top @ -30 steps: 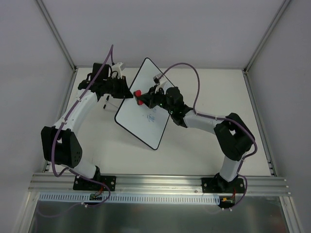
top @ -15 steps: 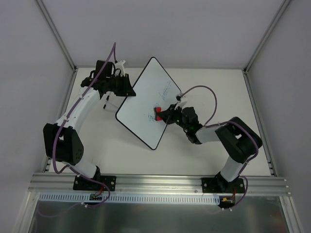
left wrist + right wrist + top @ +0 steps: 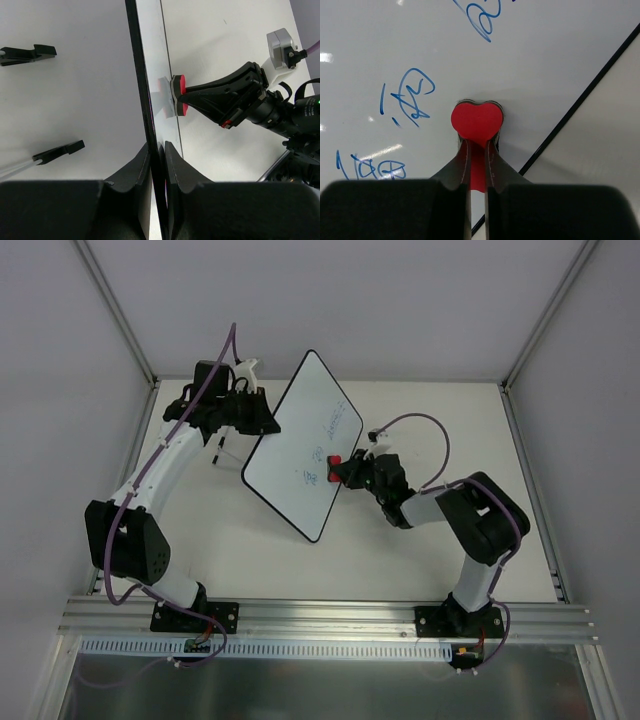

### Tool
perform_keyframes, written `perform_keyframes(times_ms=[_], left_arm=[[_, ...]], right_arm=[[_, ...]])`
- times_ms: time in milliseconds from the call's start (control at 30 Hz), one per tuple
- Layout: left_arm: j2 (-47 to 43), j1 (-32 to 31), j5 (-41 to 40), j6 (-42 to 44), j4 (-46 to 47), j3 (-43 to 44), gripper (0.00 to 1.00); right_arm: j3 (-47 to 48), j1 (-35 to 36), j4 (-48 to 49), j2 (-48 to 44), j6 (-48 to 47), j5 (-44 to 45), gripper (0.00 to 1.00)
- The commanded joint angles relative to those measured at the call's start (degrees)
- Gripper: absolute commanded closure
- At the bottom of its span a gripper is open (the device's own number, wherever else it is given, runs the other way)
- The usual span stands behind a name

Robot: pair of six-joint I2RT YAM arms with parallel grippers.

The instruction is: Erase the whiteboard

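The whiteboard point(image 3: 300, 440) is over the far left part of the table point(image 3: 450, 430). It does not lie flat. It is lifted and tilted, and one corner points to the near edge of the table. I cannot tell if this low corner touches the table.

The left gripper point(image 3: 262, 424) holds the board at the edge that faces the far left corner of the table. In the left wrist view its black fingers point(image 3: 132, 169) are closed on the thin black rim, one finger on each face of the board. On the table at the back side of the board, two small black pieces point(image 3: 30, 51) lie apart from each other.

The right gripper point(image 3: 341, 468) comes from the right side of the table. Its jaws are closed on a small red eraser point(image 3: 476, 120), which sticks out in front of the fingertips. The flat dark side of the eraser is pressed on the white face of the board, close to the board's right edge, and the black rim runs just beside it.

Blue handwriting point(image 3: 410, 97) is on the white face. Some marks are to the left of the eraser and some are above it, and the eraser does not cover any of them.
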Motion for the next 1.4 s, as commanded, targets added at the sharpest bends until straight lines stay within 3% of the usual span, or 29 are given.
perform_keyframes(times_ms=[0,367,600,800,1100,1367], left_arm=[[-1.76,-2.41,6.37,2.91,-1.43,-0.59,1.0],[-1.58,-2.5,7.51,2.64,-1.51,-0.85,1.0],[-1.76,-2.41,6.9,2.73,-1.51,-0.85,1.0],[-1.67,-2.41,6.72,2.9,-1.51,-0.32,1.0],[-1.67,-2.33,6.89,3.34,-1.51,-0.15,1.0],[-1.67,-2.41,7.07,3.26,-1.51,-0.41,1.0]], right_arm=[[6.11,3.63,-3.15,1.09,-1.63,-1.5,1.0],[19.04,9.62,-7.29,2.05,-2.51,-2.38,1.0],[14.49,8.22,-4.84,6.0,3.37,0.61,1.0],[6.48,4.71,3.95,10.22,10.75,1.4,1.0],[2.87,-0.4,4.75,9.26,7.35,0.01,1.0],[7.61,3.63,1.59,6.19,3.21,-4.84,1.0]])
